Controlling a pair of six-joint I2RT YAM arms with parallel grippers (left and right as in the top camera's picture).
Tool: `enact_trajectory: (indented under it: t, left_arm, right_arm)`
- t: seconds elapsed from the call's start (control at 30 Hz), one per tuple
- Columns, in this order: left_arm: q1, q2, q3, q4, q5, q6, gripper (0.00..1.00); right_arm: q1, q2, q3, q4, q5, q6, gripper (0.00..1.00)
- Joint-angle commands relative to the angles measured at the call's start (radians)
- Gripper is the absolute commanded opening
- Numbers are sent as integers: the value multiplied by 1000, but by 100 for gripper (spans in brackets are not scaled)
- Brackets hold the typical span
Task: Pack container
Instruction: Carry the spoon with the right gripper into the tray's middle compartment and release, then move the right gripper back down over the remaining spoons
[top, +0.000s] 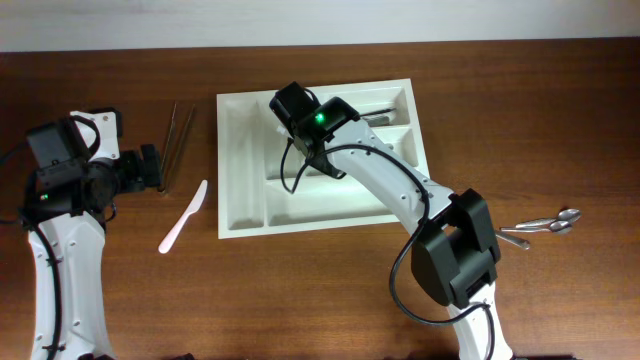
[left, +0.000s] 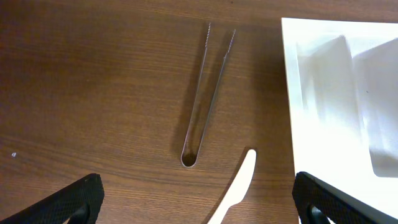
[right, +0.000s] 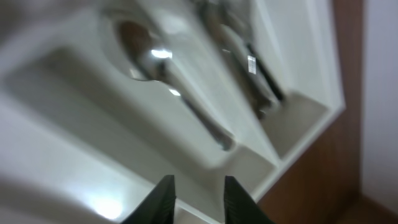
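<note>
Container (top: 240, 165): big white plastic tray w/ several compartments, lying flat on a brown wooden surface (top: 560, 110). It sits around the middle, toward the far edge, turned slightly askew.

R arm (top: 400, 190) reaches from the near right side across the tray, wrist over the far compartments. In the wrist view the R hand (right: 196, 186) hovers just above the tray interior. Its two fingertips stand a narrow gap apart w/ only white plastic showing btwn them, so it's released, grasping nothing. Below it a metal spoon (right: 158, 59) lies in one long compartment. The next compartment over holds dark-handled utensils (right: 258, 71), blurred, can't tell what kind.

L arm (top: 60, 250) sits at the left side of the surface, outside the tray. L hand (left: 196, 190) is spread wide, fully released, nothing in it, hovering over bare wood left of the tray. In front of it, slim metal tongs (left: 202, 99) lie flat on the surface, tips pointing away from the hand, near the tray's left wall but not touching. A white plastic knife (left: 239, 180) lies just beside the tongs' looped end, also on the surface, apart from the tray.

Far right, outside the tray, a small cluster of metal spoons (top: 545, 225) rests on the surface near the R arm's base.
</note>
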Motion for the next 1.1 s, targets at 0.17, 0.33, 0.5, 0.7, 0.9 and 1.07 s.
enact_trajectory:
  t: [0.17,0.33,0.5,0.7,0.9,1.07]
  left_arm:
    - [3,3,20,3,14,12,99]
    - [3,3,20,3,14,12,99]
    - [3,3,20,3,14,12,99]
    - [3,3,20,3,14,12,99]
    - [3,3,20,3,14,12,99]
    - [3,3,20,3,14,12,99]
  right_arm:
    - [-134,-235,19,-18,100,368,45]
    - [-340,-330,18,-86,-235,400,47]
    - [-613,-315,13,-197,-575,370,47]
    - [-858,-207,11,-398,-989,121,46]
    - [-898,-142,6,-516,-1045,5,47]
    - [-898,-134,-55,-463,-988,6,47]
